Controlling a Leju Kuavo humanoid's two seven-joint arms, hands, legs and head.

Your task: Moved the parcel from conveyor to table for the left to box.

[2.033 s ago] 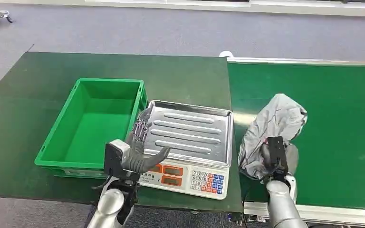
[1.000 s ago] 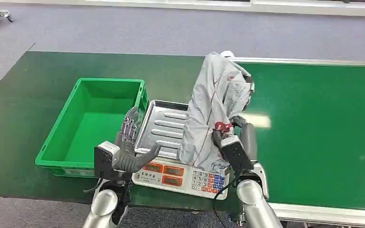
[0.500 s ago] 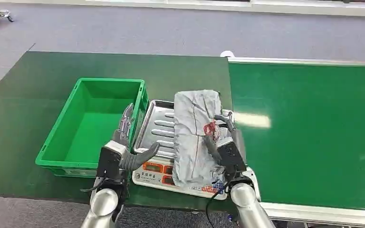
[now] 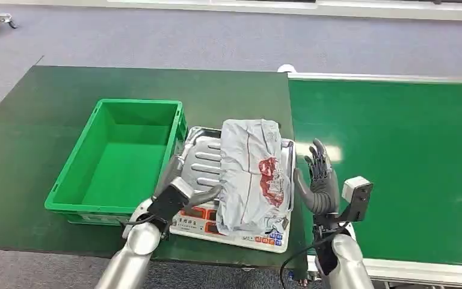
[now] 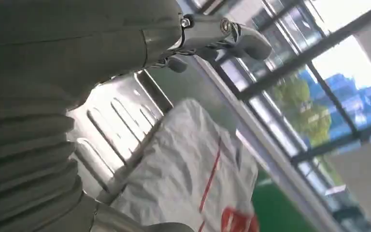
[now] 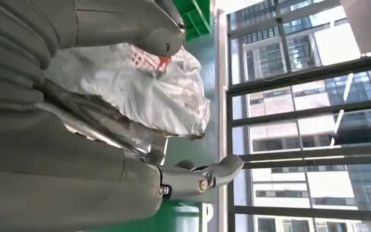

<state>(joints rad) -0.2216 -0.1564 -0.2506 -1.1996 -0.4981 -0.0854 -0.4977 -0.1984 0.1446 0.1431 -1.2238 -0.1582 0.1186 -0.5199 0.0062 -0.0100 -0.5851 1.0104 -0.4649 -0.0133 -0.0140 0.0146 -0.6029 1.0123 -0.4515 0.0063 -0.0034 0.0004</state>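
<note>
The grey parcel [image 4: 252, 174], marked with red print, is seen lying flat on the steel tray of the weighing scale [image 4: 203, 158], its near end draped over the scale's keypad. The right hand [image 4: 320, 180] is held upright just beside the parcel, over the seam between the dark green desk [image 4: 42, 120] and the conveyor [image 4: 397, 162]; its fingers are spread apart and nothing is held in it. The left hand [image 4: 177, 192] is placed on the other side of the parcel, low over the tray's near corner, with its thumb stretched toward the parcel's edge and its fingers apart, holding nothing; whether the thumb touches the parcel cannot be told. Beyond the left hand, on its outer side, the green box [image 4: 120, 156] is set on the desk just beside the scale.
</note>
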